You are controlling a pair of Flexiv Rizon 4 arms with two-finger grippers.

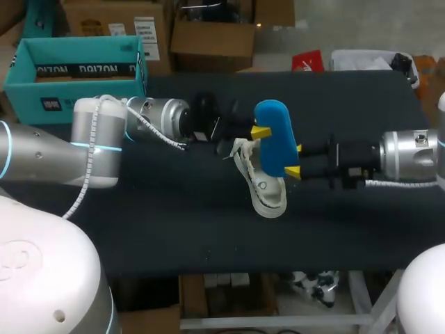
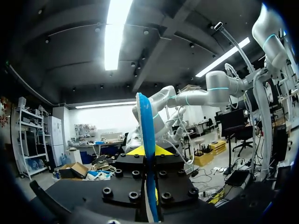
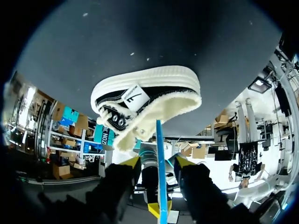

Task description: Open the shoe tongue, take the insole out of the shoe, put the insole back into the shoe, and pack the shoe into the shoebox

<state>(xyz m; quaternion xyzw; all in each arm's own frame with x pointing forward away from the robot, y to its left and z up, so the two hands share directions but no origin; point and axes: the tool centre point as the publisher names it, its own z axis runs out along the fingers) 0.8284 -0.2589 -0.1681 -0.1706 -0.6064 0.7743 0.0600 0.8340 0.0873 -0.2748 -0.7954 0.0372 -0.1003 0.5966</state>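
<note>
With the insole (image 1: 274, 136) pinched upright in the left gripper (image 1: 259, 131), just above the shoe (image 1: 268, 198), close the spread right gripper (image 1: 295, 160) onto its edge before letting go; then tip one end down into the opening and slide it flat.

In the head view, the upper part of the shoe (image 1: 268, 199) was covered by the blue insole (image 1: 274, 136), and 1 corner of the shoebox (image 1: 24, 101) was hidden by the left arm (image 1: 90, 142). In both wrist views the insole was seen only edge-on, its near end cut off. The 2 yellow tips of the left gripper (image 2: 148, 150) were largely masked by black housing.
</note>
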